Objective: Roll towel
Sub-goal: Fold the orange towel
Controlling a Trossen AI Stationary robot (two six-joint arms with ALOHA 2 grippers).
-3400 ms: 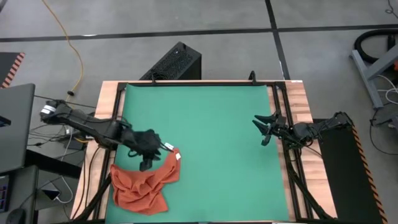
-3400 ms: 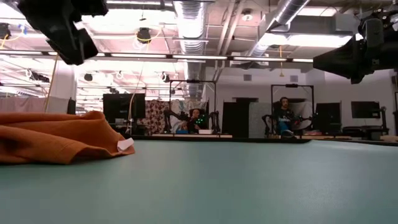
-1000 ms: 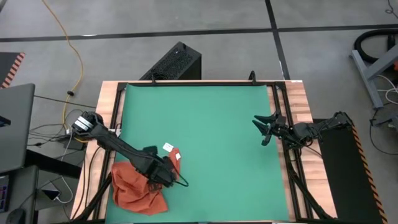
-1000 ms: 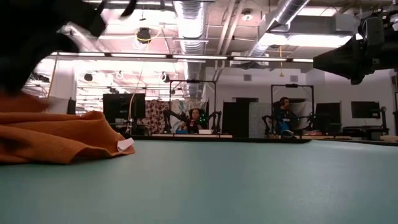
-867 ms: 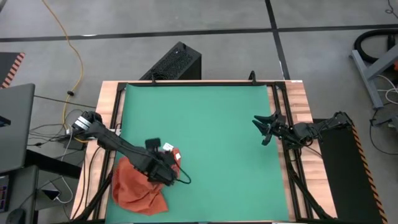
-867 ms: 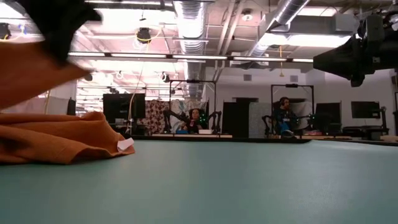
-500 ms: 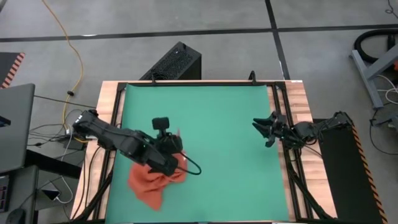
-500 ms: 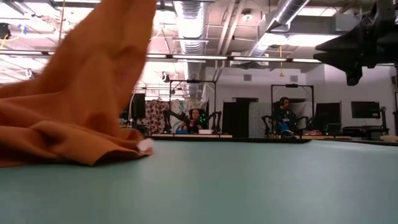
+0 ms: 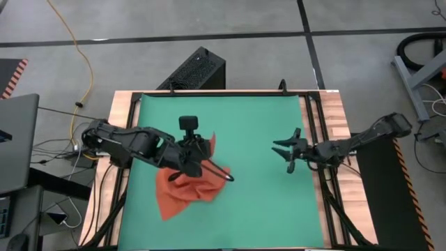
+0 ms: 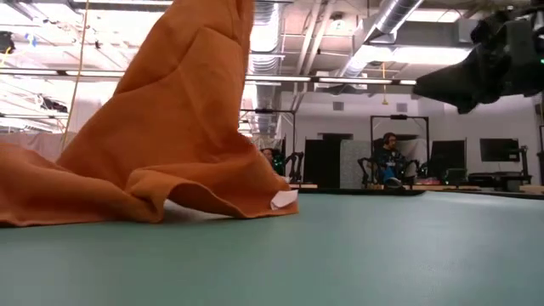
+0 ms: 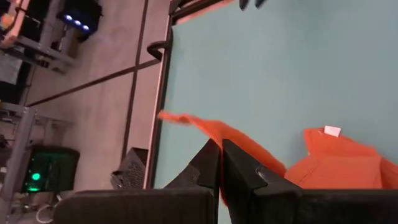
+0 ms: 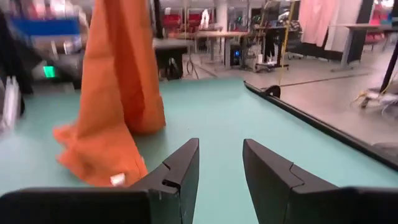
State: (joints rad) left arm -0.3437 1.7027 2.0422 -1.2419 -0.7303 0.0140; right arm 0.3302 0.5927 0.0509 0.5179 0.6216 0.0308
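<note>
Towel (image 10: pixel 161 127), rust, white tag (image 10: pixel 280 201): one corner lifted high, remainder trailing on green mat (image 9: pixel 251 125), left of centre. Left gripper (image 9: pixel 203 150): pinched tight on raised corner. Right gripper (image 9: pixel 287 155): over mat's right side, fingers parted, empty. Advised: carry corner across slowly, keeping cloth taut, to lay flat before rolling.

We see a wood-edged table (image 9: pixel 327 118) with a green mat (image 9: pixel 244 132) — the towel's (image 9: pixel 182 192) lower folds lie on its left half.
</note>
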